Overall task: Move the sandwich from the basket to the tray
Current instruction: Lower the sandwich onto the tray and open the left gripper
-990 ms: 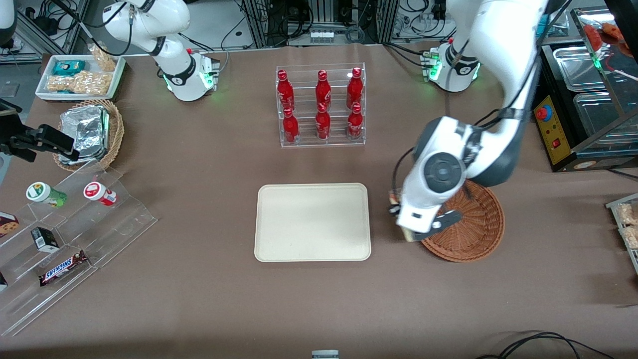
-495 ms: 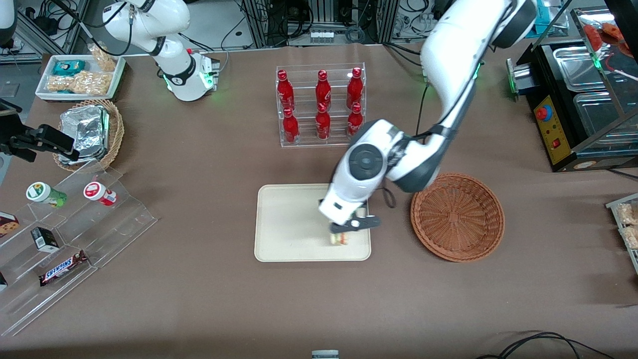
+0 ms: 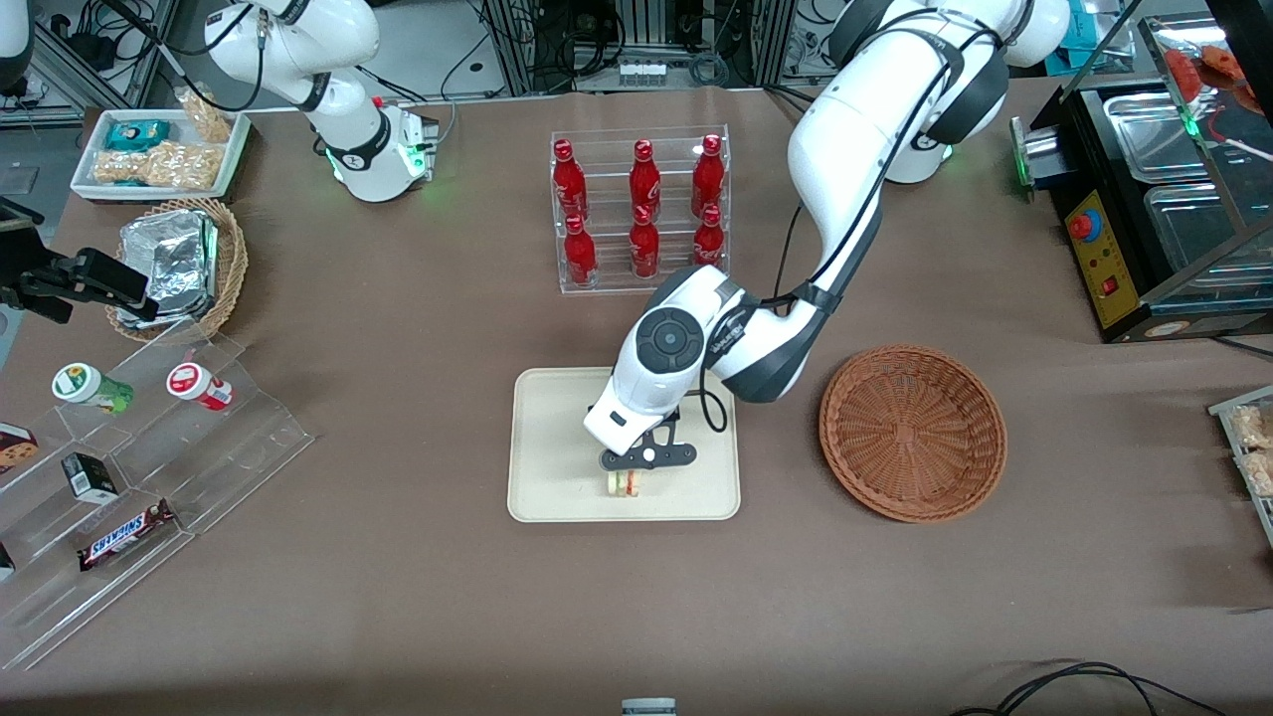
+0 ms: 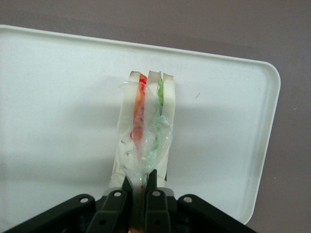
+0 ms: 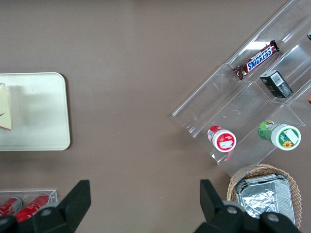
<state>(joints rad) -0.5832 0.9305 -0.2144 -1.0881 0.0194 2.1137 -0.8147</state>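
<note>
The working arm (image 3: 845, 189) has glossy white rounded shells with dark grey bands at its joints and a round grey cap with a ringed centre on the wrist (image 3: 668, 338). A thin black cable runs along its outside. The hand (image 4: 138, 194) is matte black, with small silvery screws.

Left arm's gripper (image 3: 627, 475) hung over the cream tray (image 3: 557, 438), sandwich (image 3: 625, 483) at its tips, wicker basket (image 3: 913, 433) lay beside the tray.
</note>
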